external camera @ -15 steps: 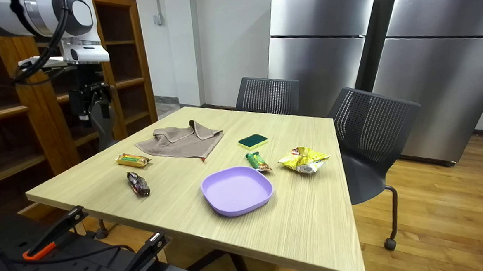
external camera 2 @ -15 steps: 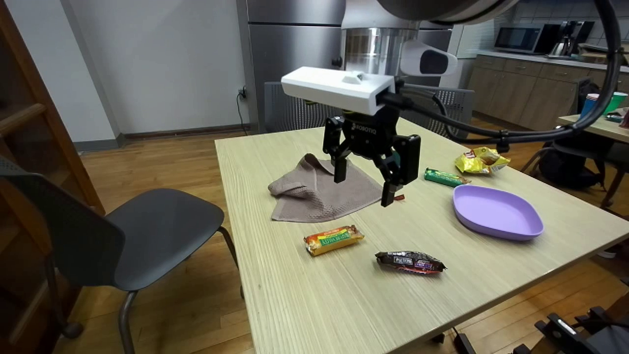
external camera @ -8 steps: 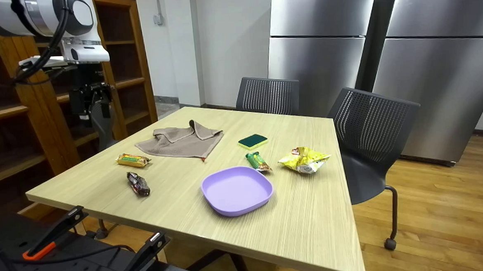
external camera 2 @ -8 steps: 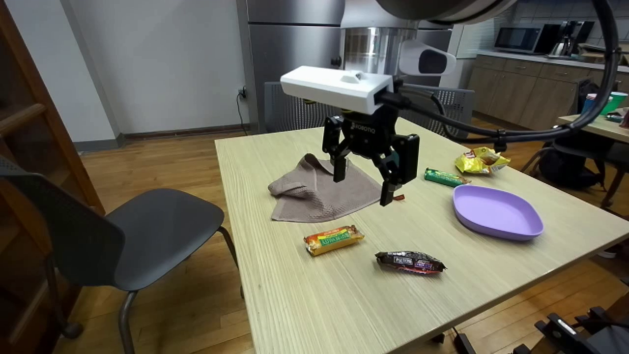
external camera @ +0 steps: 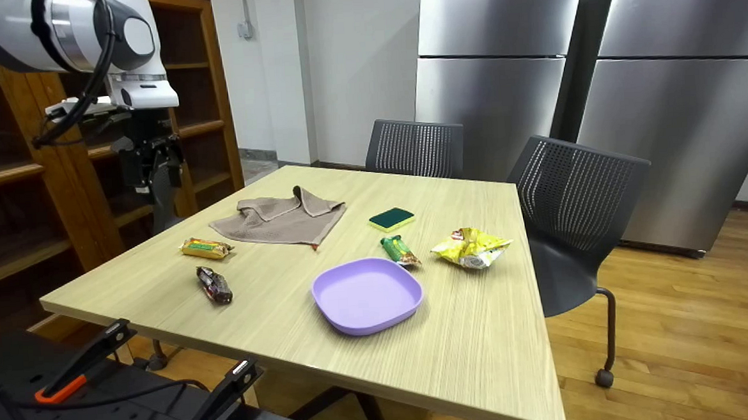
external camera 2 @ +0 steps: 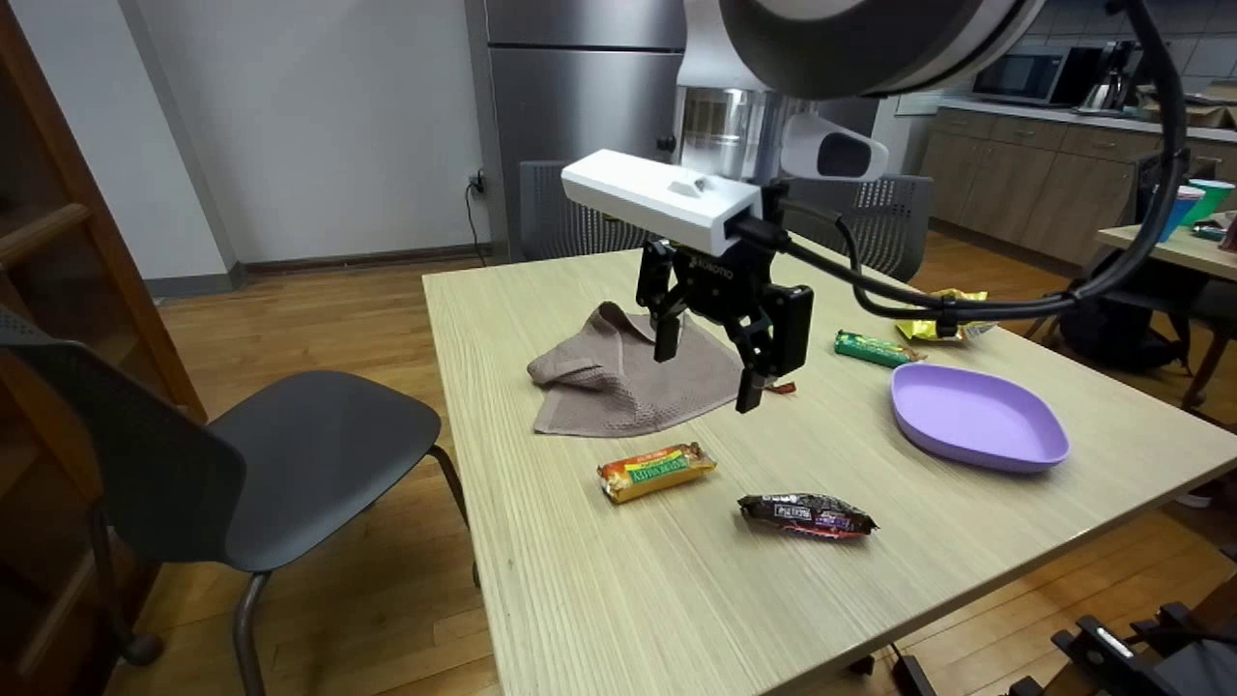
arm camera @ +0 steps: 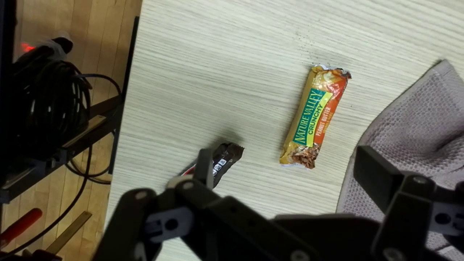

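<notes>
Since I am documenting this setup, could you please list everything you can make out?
Table: one, pale wood, centre
Towel: one, taupe, on table
Granola bar: one, yellow-orange, beside towel
Dark bar: one, blackish brown, near granola bar
Plate: one, purple, on table
Green bar: one, green, beside plate
Sponge: one, green-yellow, on table
Crumpled bag: one, yellow, on table
Chairs: three, dark grey, around table
Refrigerators: two, silver, background
Shelving: one, brown, background
Clamps: two, black-orange, by table edge
Microwave: one, black, background
Cups: two, blue and green, background
Robot arm: one, white, over table
Gripper: one, black, open above table
</notes>
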Robot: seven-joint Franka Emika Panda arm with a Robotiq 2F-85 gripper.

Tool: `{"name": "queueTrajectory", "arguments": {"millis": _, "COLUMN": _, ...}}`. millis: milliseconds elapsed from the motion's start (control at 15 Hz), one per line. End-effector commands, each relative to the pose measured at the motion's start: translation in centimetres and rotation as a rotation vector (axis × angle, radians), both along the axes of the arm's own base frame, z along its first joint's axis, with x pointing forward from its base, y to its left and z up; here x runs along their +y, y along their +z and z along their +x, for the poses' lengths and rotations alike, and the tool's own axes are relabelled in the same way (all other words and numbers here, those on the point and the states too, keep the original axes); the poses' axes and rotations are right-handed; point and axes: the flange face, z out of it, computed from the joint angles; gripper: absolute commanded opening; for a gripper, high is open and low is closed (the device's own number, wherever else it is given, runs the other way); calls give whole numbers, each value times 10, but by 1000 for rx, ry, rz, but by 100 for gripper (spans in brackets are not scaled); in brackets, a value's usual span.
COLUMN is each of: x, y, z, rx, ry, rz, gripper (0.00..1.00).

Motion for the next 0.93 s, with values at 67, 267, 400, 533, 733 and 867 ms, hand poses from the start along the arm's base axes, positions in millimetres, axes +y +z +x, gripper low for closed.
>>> {"name": "queueTrajectory", "arguments": {"millis": 67, "x": -1, "y": -25, "z": 11, "rx": -29, "ry": -21, "rz": -2, "gripper": 100}}
{"name": "queueTrajectory", "arguments": {"millis": 267, "x": 2, "y": -47, "z": 22, "rx": -18, "ry": -24, "rz": 7, "gripper": 100}}
{"name": "queueTrajectory", "arguments": {"millis": 400, "x": 5, "y": -61, "z": 29, "rx": -4, "ry": -25, "rz": 4, "gripper": 100}}
{"name": "queueTrajectory", "arguments": {"millis": 533, "x": 7, "y": -75, "z": 37, "rx": 15, "ry": -27, "rz": 1, "gripper": 100}}
{"name": "queueTrajectory", "arguments": {"millis": 733, "x": 8, "y": -95, "z": 50, "rx": 33, "ry": -37, "rz": -1, "gripper": 100}}
{"name": "queueTrajectory", "arguments": {"millis": 867, "x": 9, "y": -107, "z": 58, "rx": 39, "ry": -44, "rz": -4, "gripper": 100}}
